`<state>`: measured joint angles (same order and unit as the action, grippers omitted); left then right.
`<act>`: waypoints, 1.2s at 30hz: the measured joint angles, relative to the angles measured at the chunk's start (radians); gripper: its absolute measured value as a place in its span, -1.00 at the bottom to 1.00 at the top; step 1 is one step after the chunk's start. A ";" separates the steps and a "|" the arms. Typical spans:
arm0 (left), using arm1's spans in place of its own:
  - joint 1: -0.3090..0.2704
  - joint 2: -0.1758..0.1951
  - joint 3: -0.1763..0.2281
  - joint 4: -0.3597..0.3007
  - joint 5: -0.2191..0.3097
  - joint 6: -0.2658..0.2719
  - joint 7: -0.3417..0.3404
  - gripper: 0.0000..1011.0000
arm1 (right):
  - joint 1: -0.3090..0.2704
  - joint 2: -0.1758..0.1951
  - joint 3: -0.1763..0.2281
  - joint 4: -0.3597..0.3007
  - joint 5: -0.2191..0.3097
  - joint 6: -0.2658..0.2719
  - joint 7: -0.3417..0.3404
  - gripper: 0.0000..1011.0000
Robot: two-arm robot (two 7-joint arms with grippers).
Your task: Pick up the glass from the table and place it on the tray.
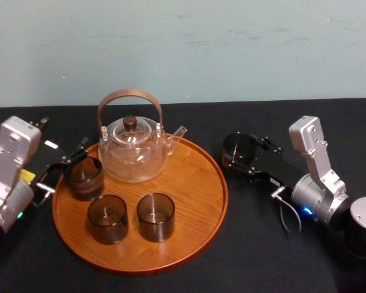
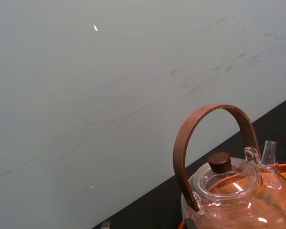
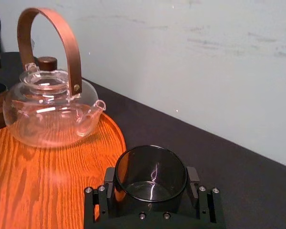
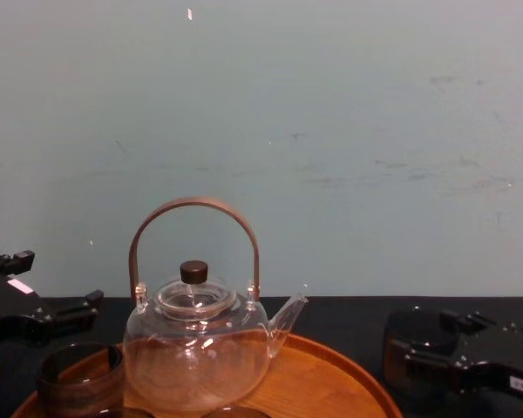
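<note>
Right gripper (image 1: 241,154) is clamped on the glass (image 1: 238,146). On the right wrist cam both fingers (image 3: 109,177) sit flat against its sides, and the glass is upright with its mouth up. Taking the tray (image 1: 195,183) as the dial in the head view, the glass is off the tray, just outside the rim at about 2 o'clock, over the black table (image 1: 262,256). I can't tell from the chest cam whether its base is touching the table or is slightly lifted. The teapot (image 1: 133,149) stands on the tray at 12 o'clock, with its spout pointing toward 2 o'clock, roughly at the held glass. Three other glasses are on the tray, all upright: glass A (image 1: 83,178) at 10 o'clock near the rim, glass B (image 1: 108,218) at 8 o'clock and glass C (image 1: 155,217) at 5 o'clock. B and C are closer to the centre, side by side but not touching. Left gripper (image 1: 64,169) is at the tray's 9–10 o'clock edge, right by glass A. Its fingers look spread and not gripping, though I'm not fully sure from this angle. The left wrist cam sees the teapot handle and lid.
</note>
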<state>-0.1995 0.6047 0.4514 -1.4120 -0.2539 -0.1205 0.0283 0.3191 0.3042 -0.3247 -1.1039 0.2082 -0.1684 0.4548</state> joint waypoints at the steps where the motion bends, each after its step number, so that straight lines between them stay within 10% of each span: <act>1: 0.000 0.000 0.000 0.000 0.000 0.000 0.000 0.98 | -0.002 0.001 0.000 -0.006 0.000 0.000 -0.001 0.79; 19: 0.000 0.000 0.000 0.000 0.000 0.000 0.000 0.98 | -0.044 0.009 -0.031 -0.133 -0.009 0.001 0.003 0.79; 36: 0.000 0.000 0.000 0.000 0.000 0.000 0.000 0.98 | -0.020 -0.021 -0.094 -0.114 -0.016 -0.010 0.032 0.79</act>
<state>-0.1995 0.6047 0.4514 -1.4119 -0.2539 -0.1205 0.0283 0.2987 0.2829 -0.4191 -1.2177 0.1919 -0.1786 0.4865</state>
